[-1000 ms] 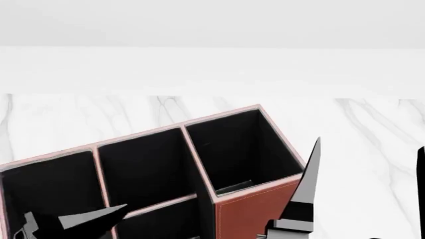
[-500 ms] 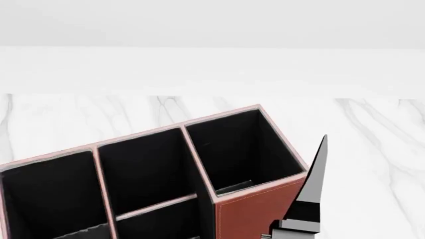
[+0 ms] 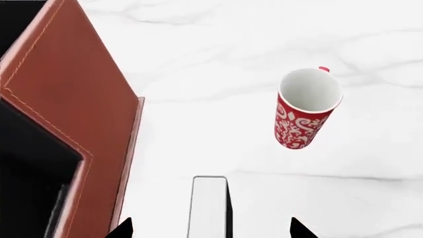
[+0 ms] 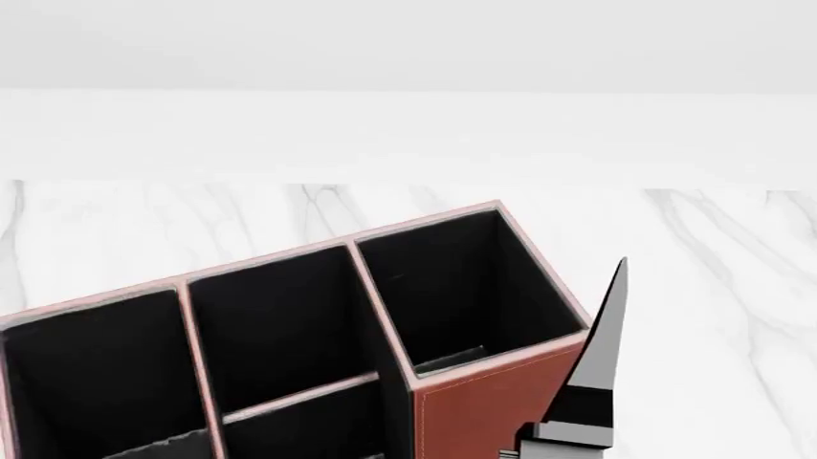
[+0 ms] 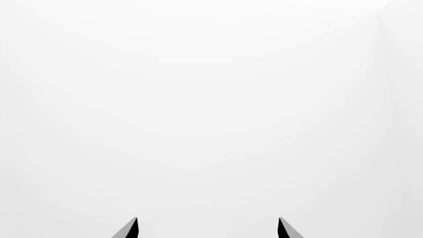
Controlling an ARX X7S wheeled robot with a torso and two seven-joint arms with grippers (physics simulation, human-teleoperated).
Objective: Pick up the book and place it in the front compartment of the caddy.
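Only extra stuff around is a red mug with a white swirly pattern (image 3: 305,110), standing upright on a white marble countertop with grey veins (image 3: 264,39), white inside, tiny bit of red handle poking out. Plain white wall (image 4: 408,57) behind the counter.

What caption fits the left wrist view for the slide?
Left gripper, jaws open, straddling the upright book beside the caddy, patterned mug beyond.
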